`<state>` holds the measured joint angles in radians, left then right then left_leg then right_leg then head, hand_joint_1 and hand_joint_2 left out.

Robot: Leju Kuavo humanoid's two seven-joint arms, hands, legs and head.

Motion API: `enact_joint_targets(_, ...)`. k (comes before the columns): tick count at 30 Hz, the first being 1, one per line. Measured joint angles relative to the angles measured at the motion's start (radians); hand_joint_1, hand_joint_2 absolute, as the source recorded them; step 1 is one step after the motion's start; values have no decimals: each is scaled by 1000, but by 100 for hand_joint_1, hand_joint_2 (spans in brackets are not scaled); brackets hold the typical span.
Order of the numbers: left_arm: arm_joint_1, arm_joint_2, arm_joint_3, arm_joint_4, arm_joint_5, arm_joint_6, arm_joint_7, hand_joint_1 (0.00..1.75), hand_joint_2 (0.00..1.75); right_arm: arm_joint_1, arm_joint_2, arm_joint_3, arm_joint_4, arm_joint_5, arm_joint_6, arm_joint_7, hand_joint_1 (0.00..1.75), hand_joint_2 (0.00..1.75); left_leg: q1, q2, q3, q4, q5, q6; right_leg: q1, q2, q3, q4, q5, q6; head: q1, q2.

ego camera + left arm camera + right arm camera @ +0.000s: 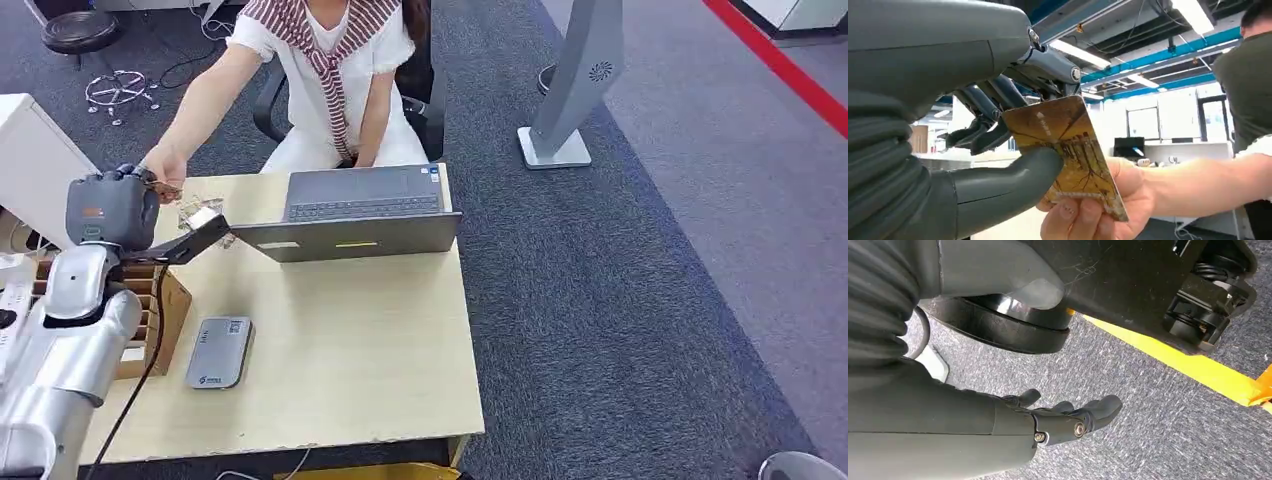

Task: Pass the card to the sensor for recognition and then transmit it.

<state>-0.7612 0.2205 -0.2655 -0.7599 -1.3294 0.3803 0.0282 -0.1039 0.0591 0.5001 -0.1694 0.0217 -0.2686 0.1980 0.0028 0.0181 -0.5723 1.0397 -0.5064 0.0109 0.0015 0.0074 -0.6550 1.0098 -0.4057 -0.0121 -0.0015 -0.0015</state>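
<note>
Handover under way at the far left corner of the wooden surface (340,350), where I have the robot's left arm stretched out toward a seated person (330,70) in a white top who reaches across to meet it. An open grey laptop (360,210) sits at the far edge in front of that person, and a cardboard organiser (165,310) stands at the left edge. Between them, nearer to me and well apart from the raised arm, lies the flat grey sensor (219,351).

My left hand (1013,145) grips the card (1070,150), thumb pressed on its printed golden face and darker fingers behind its upper corner. The person's hand (1098,210) pinches the card's lower end at the same moment, so both hold it. My right hand (1068,417) hangs beside the body over grey carpet, holding nothing, fingers loosely spread.

I judge the step in hand to be the transmit stage, with the card raised away from the sensor and shared between two grips. The next move, as I read it, calls for easing my thumb off the card only once the person's pinch is firm, then drawing the arm back without snagging the card's edge.
</note>
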Motion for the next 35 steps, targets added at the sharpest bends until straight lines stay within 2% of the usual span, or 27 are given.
enact_joint_targets(14, -11, -8, -2, 83, 14, 26, 3, 175, 175, 1, 0, -2, 0, -5, -5, -4, 0, 175, 0, 0, 0, 0, 0, 0, 0, 0, 0, 0, 0, 0, 0, 0)
enact_joint_targets(15, -11, -8, -2, 85, 18, 28, 3, 93, 175, 1, 0, -2, 0, -5, -5, -4, 0, 175, 0, 0, 0, 0, 0, 0, 0, 0, 0, 0, 0, 0, 0, 0)
enact_joint_targets(16, -11, -8, -2, 91, 21, 36, 3, 0, 175, 1, 0, -2, 0, -9, -6, -4, 0, 175, 0, 0, 0, 0, 0, 0, 0, 0, 0, 0, 0, 0, 0, 0)
enact_joint_targets(25, -11, -16, -2, 146, 13, 103, 23, 0, 175, 1, 0, -7, 0, -26, -13, 9, 0, 175, 0, 0, 0, 0, 0, 0, 0, -1, 0, 0, 0, 0, 0, 0)
enact_joint_targets(35, -12, -21, -2, 165, 12, 105, 21, 0, 175, 1, 0, -9, 0, -33, -13, 10, 0, 175, 0, 0, 0, 0, 0, 0, 0, -1, 0, 0, 0, 0, 0, 0)
